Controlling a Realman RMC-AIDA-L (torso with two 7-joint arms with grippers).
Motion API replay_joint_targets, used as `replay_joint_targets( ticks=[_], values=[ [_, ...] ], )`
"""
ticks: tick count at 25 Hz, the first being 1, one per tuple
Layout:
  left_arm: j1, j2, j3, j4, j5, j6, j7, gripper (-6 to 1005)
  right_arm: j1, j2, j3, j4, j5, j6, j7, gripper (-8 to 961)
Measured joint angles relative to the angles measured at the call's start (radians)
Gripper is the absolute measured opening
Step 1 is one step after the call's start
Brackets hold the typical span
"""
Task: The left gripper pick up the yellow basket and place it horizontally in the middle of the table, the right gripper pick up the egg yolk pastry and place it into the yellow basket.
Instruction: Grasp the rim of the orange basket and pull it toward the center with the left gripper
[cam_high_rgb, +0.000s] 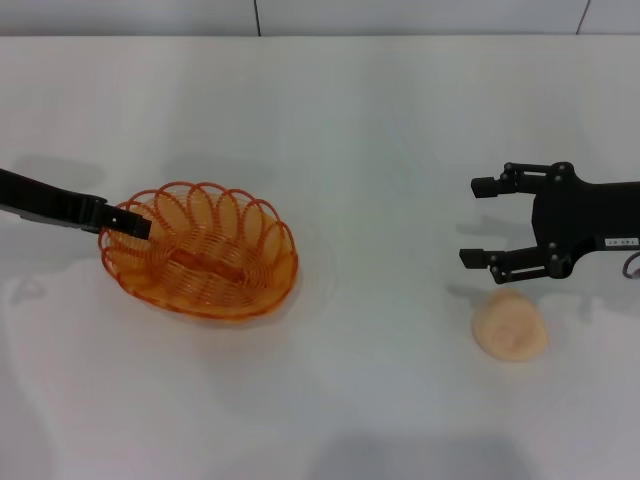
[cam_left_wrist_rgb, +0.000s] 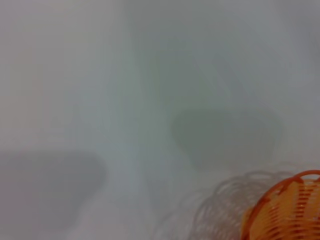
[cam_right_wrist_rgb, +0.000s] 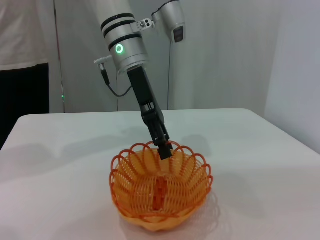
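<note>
white curtain (cam_right_wrist_rgb: 225, 50), person in white shirt (cam_right_wrist_rgb: 20, 35)

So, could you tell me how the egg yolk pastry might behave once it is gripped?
The egg yolk pastry looks soft, so the open right gripper beside it could probably dent it. Its flat-sitting dome suggests it will not roll. Being small, it is likely light.
</note>
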Motion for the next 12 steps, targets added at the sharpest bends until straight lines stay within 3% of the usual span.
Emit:
replay_joint_targets(
  ticks=[12],
  values=[
    [0.0,-0.013,0.022,-0.002,0.001,-0.011,0.002,625,-0.006,0.006,0.0,-0.003,0.0,0.013,0.0,826]
  ],
)
